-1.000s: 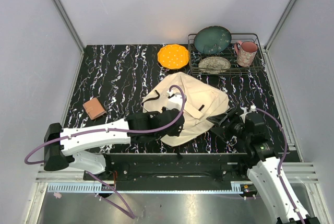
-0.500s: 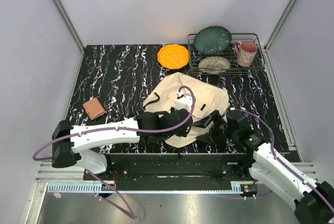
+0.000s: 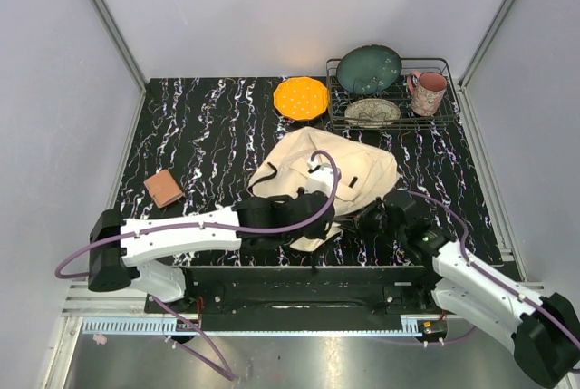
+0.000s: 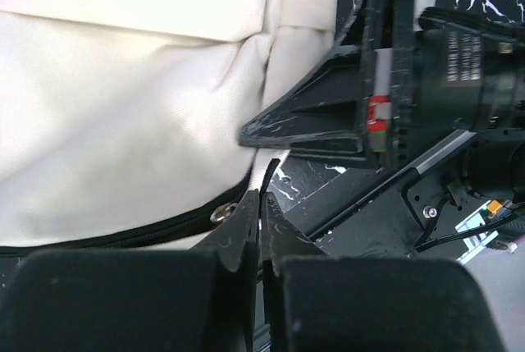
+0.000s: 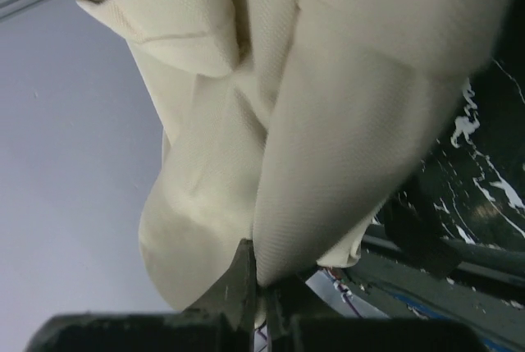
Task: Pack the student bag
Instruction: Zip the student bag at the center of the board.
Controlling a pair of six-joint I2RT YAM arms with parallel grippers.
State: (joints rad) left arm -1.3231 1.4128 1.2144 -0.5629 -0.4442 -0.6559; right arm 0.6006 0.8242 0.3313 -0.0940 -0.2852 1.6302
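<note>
Limp, light-looking cream-beige fabric backpack (image 3: 353, 170); left claw (image 4: 261, 204) clamped shut on its zip edge, right claw (image 5: 256, 286) on a fold

One student bag (image 3: 362, 171), three plates (image 3: 301, 98) (image 3: 370, 69) (image 3: 372, 111), one mug (image 3: 428, 92), one rack (image 3: 408, 115), one brown book (image 3: 164, 189).

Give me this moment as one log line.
left tool: shut on black zipper pull | right tool: shut on student bag edge | bag: on table
</note>
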